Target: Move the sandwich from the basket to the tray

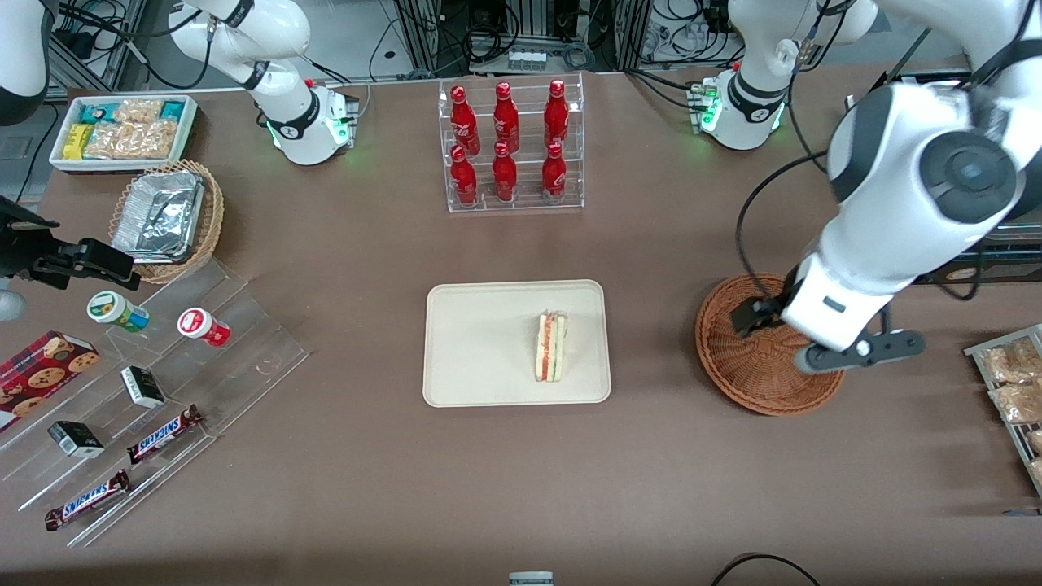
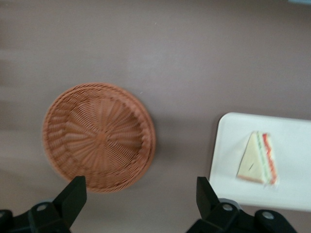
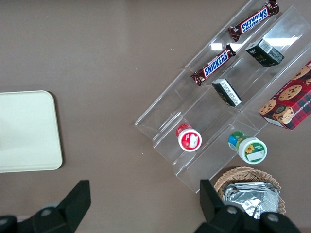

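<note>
The sandwich (image 1: pixel 552 346) lies on the cream-beige tray (image 1: pixel 480 334), toward the tray's end nearest the working arm, its red and green filling showing. The reddish-brown wicker basket (image 1: pixel 753 370) stands beside the tray toward the working arm's end of the table and holds nothing. My left gripper (image 1: pixel 761 313) hovers above the basket, open and empty. In the left wrist view the gripper (image 2: pixel 141 187) has its jaws wide apart over bare table between the basket (image 2: pixel 97 136) and the tray (image 2: pixel 233 145), where the sandwich (image 2: pixel 258 159) lies.
A clear rack of red bottles (image 1: pixel 511 146) stands farther from the camera than the tray. Toward the parked arm's end are a clear stepped shelf with snacks (image 1: pixel 146 391), a tan wicker basket with foil containers (image 1: pixel 167 220) and a white snack bin (image 1: pixel 122 130). Snack packets (image 1: pixel 1013 382) lie near the working arm.
</note>
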Available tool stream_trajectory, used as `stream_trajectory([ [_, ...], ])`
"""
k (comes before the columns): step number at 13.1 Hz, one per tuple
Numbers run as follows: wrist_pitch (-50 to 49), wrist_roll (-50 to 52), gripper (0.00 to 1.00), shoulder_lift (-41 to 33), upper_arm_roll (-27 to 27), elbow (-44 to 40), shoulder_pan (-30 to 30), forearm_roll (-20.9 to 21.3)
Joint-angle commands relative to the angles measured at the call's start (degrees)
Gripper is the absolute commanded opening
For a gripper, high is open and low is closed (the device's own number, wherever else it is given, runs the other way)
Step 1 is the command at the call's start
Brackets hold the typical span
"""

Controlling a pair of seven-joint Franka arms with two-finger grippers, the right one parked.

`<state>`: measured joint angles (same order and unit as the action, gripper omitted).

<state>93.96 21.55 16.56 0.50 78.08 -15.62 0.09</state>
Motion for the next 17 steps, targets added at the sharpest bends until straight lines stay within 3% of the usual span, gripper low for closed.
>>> stream_trajectory([
  [1,-4.9,-3.8,1.0,-4.1,-0.9,0.5,3.0,-0.3],
  [7,-15.1,-10.3,1.0,-9.0,-5.5,-0.9,12.2,0.4],
  [13,-16.6,-10.6,1.0,-19.1,-4.9,8.7,13.2,0.6],
  [17,-13.7,-15.0,1.0,-18.8,-4.7,9.8,15.3,0.8],
])
